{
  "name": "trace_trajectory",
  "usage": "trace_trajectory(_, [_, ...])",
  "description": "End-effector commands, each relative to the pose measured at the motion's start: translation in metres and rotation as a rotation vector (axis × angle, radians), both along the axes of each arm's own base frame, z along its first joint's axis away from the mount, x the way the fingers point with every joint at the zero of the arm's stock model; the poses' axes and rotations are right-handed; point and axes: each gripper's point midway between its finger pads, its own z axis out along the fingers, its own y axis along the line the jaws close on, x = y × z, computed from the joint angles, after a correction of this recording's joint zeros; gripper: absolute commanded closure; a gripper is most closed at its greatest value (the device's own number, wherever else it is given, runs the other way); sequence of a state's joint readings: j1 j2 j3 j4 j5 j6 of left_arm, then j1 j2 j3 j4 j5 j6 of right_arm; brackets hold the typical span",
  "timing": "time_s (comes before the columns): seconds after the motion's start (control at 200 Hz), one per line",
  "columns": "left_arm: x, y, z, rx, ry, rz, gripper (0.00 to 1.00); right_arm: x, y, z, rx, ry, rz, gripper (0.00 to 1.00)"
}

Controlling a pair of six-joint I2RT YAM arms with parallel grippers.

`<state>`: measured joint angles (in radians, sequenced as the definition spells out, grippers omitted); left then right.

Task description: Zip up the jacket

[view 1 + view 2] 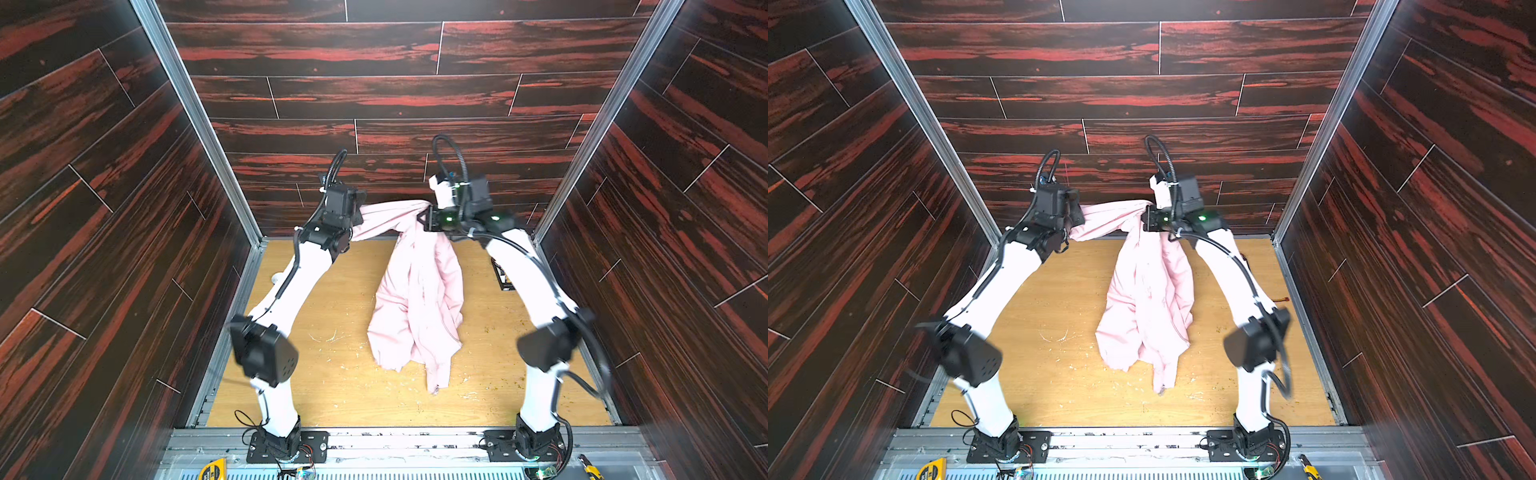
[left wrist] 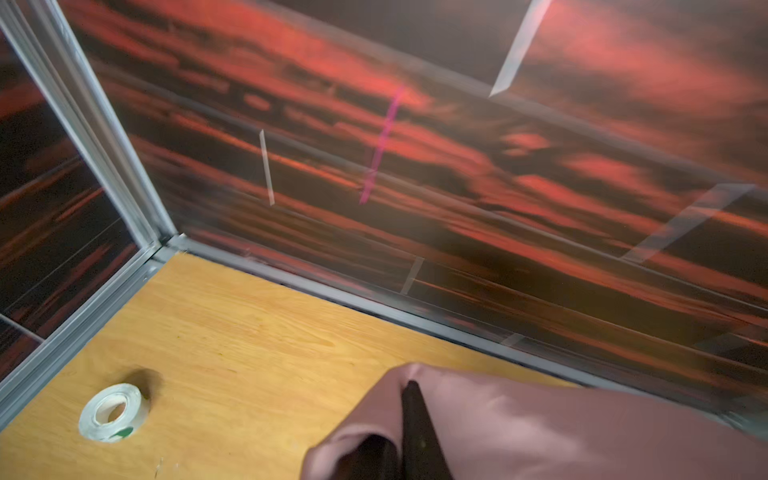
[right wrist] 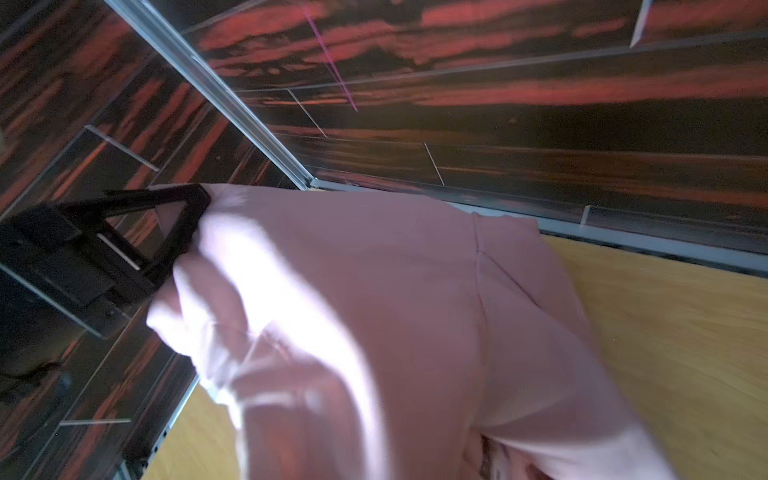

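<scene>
The pale pink jacket (image 1: 415, 299) hangs bunched from both grippers, raised near the back wall in both top views, and its lower part lies on the wooden table (image 1: 332, 386). My left gripper (image 1: 358, 216) is shut on one end of a stretched band of the fabric. My right gripper (image 1: 428, 212) is shut on the other end. In the left wrist view a dark finger (image 2: 415, 428) pinches a fold of the jacket (image 2: 561, 428). The jacket (image 3: 374, 311) fills the right wrist view and hides that gripper's own jaws; the left gripper (image 3: 195, 208) shows there gripping the cloth. No zipper is visible.
A white tape roll (image 2: 112, 411) lies on the table near the back left corner. A small black object (image 1: 500, 276) sits by the right rail. The back wall (image 1: 374, 137) is close behind both grippers. A yellow tape measure (image 1: 212, 469) lies off the front edge.
</scene>
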<state>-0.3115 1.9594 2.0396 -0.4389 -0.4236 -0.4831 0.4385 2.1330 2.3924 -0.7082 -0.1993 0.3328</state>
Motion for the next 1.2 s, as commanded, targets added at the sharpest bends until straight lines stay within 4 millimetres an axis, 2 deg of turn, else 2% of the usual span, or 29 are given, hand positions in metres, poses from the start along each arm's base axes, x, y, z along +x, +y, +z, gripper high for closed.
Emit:
trace_trajectory(0.0, [0.023,0.054,-0.006,-0.02,0.021,0.162,0.93,0.037,0.018,-0.009,0.115,0.024,0.014,1.0])
trace_trajectory(0.055, [0.039,0.071,-0.024,-0.027,0.064,0.202,0.88,0.058,0.023,-0.022,0.173,0.04,0.011,1.0])
trace_trajectory(0.075, [0.044,0.077,-0.028,-0.031,0.074,0.218,0.85,0.062,0.025,-0.026,0.187,0.047,0.012,0.97])
trace_trajectory(0.1, [0.051,0.084,-0.036,-0.039,0.089,0.232,0.76,0.072,0.023,-0.034,0.213,0.055,-0.004,0.89])
trace_trajectory(0.13, [0.058,0.092,-0.044,-0.049,0.106,0.248,0.63,0.075,0.027,-0.039,0.25,0.076,0.021,0.81])
trace_trajectory(0.16, [0.064,0.099,-0.057,-0.068,0.129,0.265,0.55,0.082,0.026,-0.046,0.286,0.093,0.025,0.72])
trace_trajectory(0.175, [0.067,0.103,-0.056,-0.081,0.124,0.272,0.5,0.085,0.027,-0.052,0.298,0.106,0.026,0.68])
trace_trajectory(0.23, [0.07,0.114,-0.069,-0.119,0.148,0.298,0.41,0.093,0.022,-0.061,0.324,0.119,0.018,0.54])
trace_trajectory(0.281, [0.072,0.117,-0.077,-0.148,0.16,0.299,0.38,0.096,0.018,-0.062,0.323,0.109,0.014,0.46])
trace_trajectory(0.296, [0.072,0.117,-0.077,-0.151,0.162,0.296,0.32,0.096,0.016,-0.062,0.318,0.103,0.013,0.44])
trace_trajectory(0.316, [0.072,0.116,-0.079,-0.152,0.166,0.294,0.3,0.096,0.015,-0.06,0.311,0.094,0.015,0.42])
trace_trajectory(0.351, [0.071,0.113,-0.081,-0.158,0.176,0.28,0.2,0.095,0.012,-0.056,0.297,0.077,0.019,0.4])
trace_trajectory(0.366, [0.07,0.111,-0.082,-0.162,0.18,0.273,0.13,0.094,0.011,-0.054,0.293,0.072,0.021,0.39])
trace_trajectory(0.396, [0.068,0.108,-0.08,-0.168,0.178,0.264,0.11,0.092,0.008,-0.049,0.284,0.064,0.023,0.39])
trace_trajectory(0.411, [0.066,0.108,-0.084,-0.171,0.19,0.264,0.03,0.091,0.006,-0.046,0.281,0.061,0.023,0.39])
trace_trajectory(0.426, [0.065,0.106,-0.082,-0.176,0.187,0.26,0.01,0.09,0.004,-0.043,0.278,0.056,0.025,0.39])
trace_trajectory(0.526, [0.044,0.102,-0.087,-0.213,0.203,0.251,0.01,0.08,-0.012,-0.034,0.237,0.066,0.018,0.43])
trace_trajectory(0.591, [0.025,0.095,-0.088,-0.247,0.206,0.23,0.0,0.07,-0.021,-0.036,0.194,0.089,0.018,0.45])
trace_trajectory(0.676, [-0.002,0.082,-0.089,-0.309,0.179,0.187,0.01,0.054,-0.03,-0.047,0.127,0.118,0.026,0.45])
trace_trajectory(0.761, [-0.035,0.058,-0.102,-0.376,0.19,0.115,0.0,0.037,-0.04,-0.064,0.077,0.137,0.031,0.44])
trace_trajectory(0.797, [-0.049,0.046,-0.111,-0.397,0.209,0.084,0.0,0.03,-0.045,-0.075,0.062,0.146,0.027,0.44])
trace_trajectory(0.802, [-0.051,0.044,-0.114,-0.399,0.215,0.079,0.01,0.029,-0.045,-0.071,0.064,0.135,0.026,0.44])
trace_trajectory(0.812, [-0.053,0.039,-0.121,-0.404,0.227,0.069,0.0,0.027,-0.047,-0.078,0.058,0.144,0.026,0.44])
trace_trajectory(0.817, [-0.056,0.038,-0.117,-0.409,0.221,0.061,0.0,0.026,-0.048,-0.074,0.06,0.135,0.025,0.44])
trace_trajectory(0.837, [-0.065,0.031,-0.117,-0.419,0.222,0.036,0.0,0.021,-0.051,-0.085,0.052,0.147,0.022,0.43])
trace_trajectory(0.987, [-0.117,-0.02,-0.162,-0.459,0.334,-0.104,0.0,-0.015,-0.07,-0.125,0.03,0.197,0.028,0.41])
trace_trajectory(1.077, [-0.144,-0.034,-0.192,-0.444,0.412,-0.138,0.01,-0.036,-0.073,-0.151,0.022,0.235,0.051,0.41])
trace_trajectory(1.192, [-0.165,-0.056,-0.234,-0.514,0.478,-0.192,0.01,-0.052,-0.079,-0.186,-0.003,0.292,0.038,0.42])
